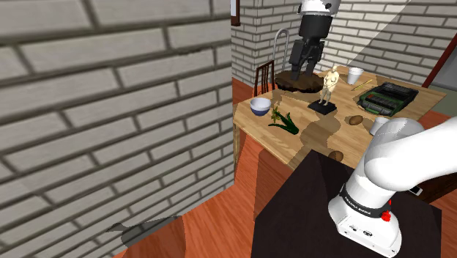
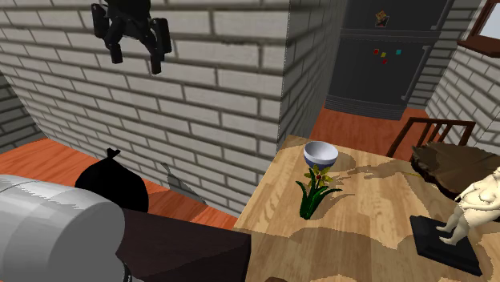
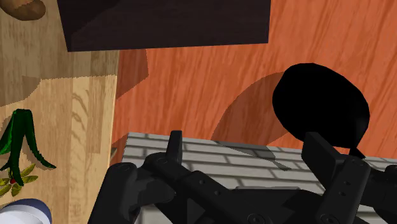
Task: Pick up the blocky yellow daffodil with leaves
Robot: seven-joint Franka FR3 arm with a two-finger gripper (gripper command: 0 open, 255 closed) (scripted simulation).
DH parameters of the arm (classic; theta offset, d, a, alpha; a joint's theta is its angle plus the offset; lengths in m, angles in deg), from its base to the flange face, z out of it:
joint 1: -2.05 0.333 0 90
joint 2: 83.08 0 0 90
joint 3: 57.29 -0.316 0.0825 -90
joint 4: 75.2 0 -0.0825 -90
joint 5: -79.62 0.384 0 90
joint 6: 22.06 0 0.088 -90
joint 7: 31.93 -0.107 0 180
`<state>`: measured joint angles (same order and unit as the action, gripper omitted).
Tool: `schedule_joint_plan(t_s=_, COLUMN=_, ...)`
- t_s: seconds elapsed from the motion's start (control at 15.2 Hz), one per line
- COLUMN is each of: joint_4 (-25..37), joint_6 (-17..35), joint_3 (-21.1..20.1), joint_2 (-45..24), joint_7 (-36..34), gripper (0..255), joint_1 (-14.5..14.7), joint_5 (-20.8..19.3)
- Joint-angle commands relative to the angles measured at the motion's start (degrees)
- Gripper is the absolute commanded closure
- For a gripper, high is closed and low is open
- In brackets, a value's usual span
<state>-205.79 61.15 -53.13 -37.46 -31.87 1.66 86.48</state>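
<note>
Item: blocky yellow daffodil [image 2: 318, 188], with a yellow bloom, a red centre and dark green leaves. You will find it on the wooden surface [image 2: 368, 228], near the edge that faces the brick wall [image 2: 208, 104], its bloom end just beside the blue-and-white bowl [image 2: 320, 152]. It lies on the wood. End effector [image 2: 136, 60]: all black, with its fingers [image 3: 173, 145] spread apart and nothing between them. In the second exterior view it hangs high in front of the brick wall, well apart from the daffodil. In the wrist view it sits in front of that wall, with the daffodil off to the side of one finger on the surface. Floor [image 3: 191, 83]: orange-red boards, bearing a black bag [image 3: 321, 108] near the wall. Further entries on the surface: a pale figurine [image 2: 473, 204] on a black base, a dark slab [image 2: 449, 164] beyond it, a white cup [image 1: 354, 75], a green-and-black case [image 1: 388, 97] and a brown lump [image 1: 355, 119]. Surroundings: a wooden chair [image 2: 433, 132] at the far side of the surface, a dark refrigerator [image 2: 385, 56] with small magnets, and the dark stand [image 1: 307, 212] carrying the white arm [image 1: 384, 165].
</note>
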Motion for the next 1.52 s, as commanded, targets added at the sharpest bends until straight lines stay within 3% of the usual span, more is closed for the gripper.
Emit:
schedule_joint_plan(t_s=0.0, joint_4=0.0, joint_6=0.0, joint_3=0.0, joint_2=0.0, joint_7=0.0, gripper=0, joint_1=0.0, joint_5=0.0)
schedule_joint_plan(t_s=0.73, joint_4=-13.62, joint_6=19.19, joint_3=7.7, joint_2=-3.81, joint_7=8.74, gripper=0, joint_1=-3.93, joint_5=-6.57)
schedule_joint_plan(t_s=1.45, joint_4=-18.33, joint_6=41.04, joint_3=17.41, joint_2=-18.7, joint_7=18.13, gripper=0, joint_1=-6.31, joint_5=-9.7)
